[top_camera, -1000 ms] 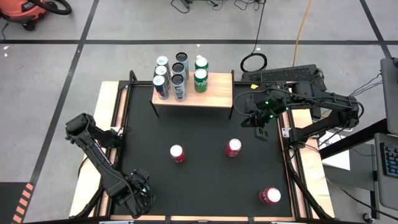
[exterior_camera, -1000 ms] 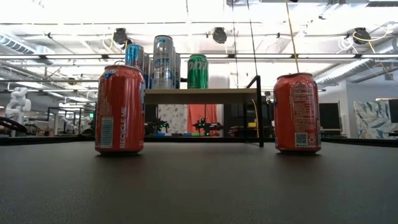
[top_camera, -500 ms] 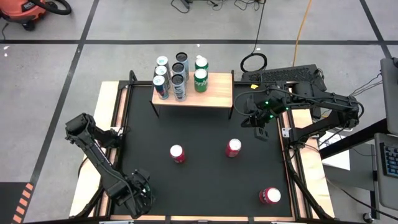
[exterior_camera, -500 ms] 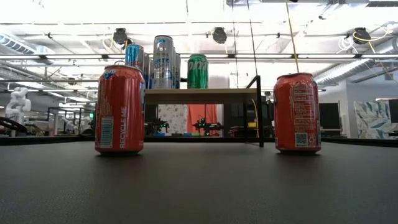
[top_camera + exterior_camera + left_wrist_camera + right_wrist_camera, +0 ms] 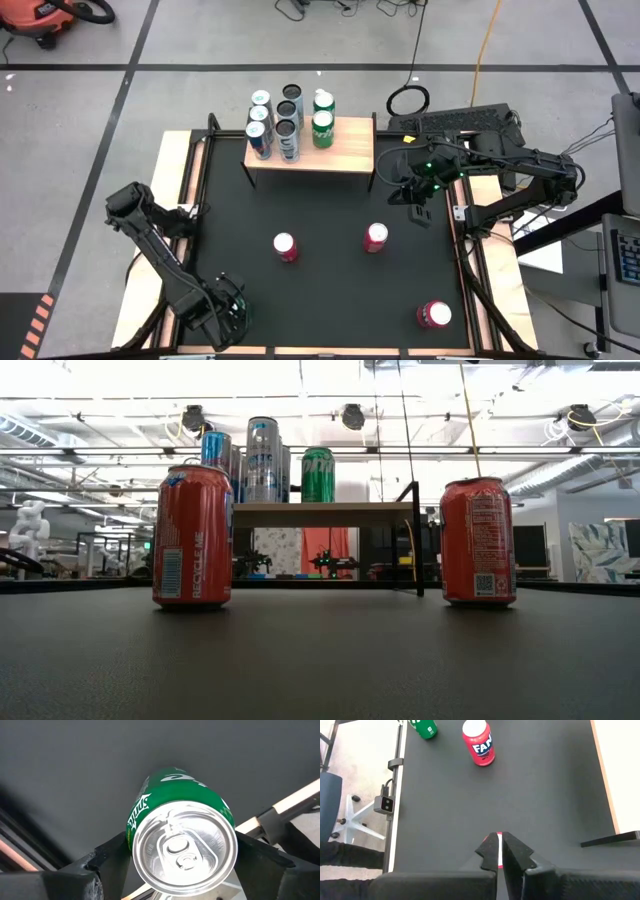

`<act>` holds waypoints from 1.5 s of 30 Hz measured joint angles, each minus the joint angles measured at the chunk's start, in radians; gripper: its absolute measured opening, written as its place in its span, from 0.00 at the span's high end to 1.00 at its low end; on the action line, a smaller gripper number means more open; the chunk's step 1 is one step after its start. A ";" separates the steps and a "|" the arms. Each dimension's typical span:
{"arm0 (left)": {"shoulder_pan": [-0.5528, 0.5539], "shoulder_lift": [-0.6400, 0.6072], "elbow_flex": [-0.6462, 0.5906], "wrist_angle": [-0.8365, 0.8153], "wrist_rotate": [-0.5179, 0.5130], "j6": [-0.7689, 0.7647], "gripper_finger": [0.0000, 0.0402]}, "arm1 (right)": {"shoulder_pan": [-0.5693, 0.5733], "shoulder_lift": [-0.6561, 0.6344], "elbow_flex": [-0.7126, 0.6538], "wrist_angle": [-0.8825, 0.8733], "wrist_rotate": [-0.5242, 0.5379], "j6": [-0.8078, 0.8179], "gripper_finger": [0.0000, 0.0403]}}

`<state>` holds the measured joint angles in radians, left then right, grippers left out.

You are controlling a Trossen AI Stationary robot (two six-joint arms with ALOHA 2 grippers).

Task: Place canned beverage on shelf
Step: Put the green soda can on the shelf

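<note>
Narrowing since a second ago, left gripper (image 5: pixel 182 870) is being closed around a green can (image 5: pixel 181 827) at the table's near-left corner, right gripper (image 5: pixel 499 851) being held shut near the shelf (image 5: pixel 340 148), nothing grasped.

The right gripper (image 5: pixel 500 851) shows its two dark fingers (image 5: pixel 487 851) pressed together at bottom centre over the black desk (image 5: pixel 545 795). A red Fanta can (image 5: pixel 479 742) stands upper centre; a green can (image 5: pixel 423 727) sits at the top edge.
</note>
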<state>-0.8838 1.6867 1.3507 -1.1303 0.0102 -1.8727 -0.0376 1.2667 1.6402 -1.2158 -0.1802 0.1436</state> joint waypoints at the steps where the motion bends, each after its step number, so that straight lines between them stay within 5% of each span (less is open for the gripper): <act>1: 0.001 0.000 0.005 -0.001 -0.001 0.007 0.27 | 0.000 0.000 0.000 0.000 0.000 0.000 1.00; 29: 0.230 -0.073 0.149 -0.006 -0.126 0.383 0.27 | 0.073 0.000 0.000 0.165 -0.008 0.086 0.99; 45: 0.409 -0.117 0.167 0.120 -0.123 0.710 0.27 | 0.167 0.063 -0.076 0.330 -0.009 0.134 0.72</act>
<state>-0.4747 1.5699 1.5173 -1.0101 -0.1125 -1.1627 0.1291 1.3298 1.5646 -0.8856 -0.1894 0.2775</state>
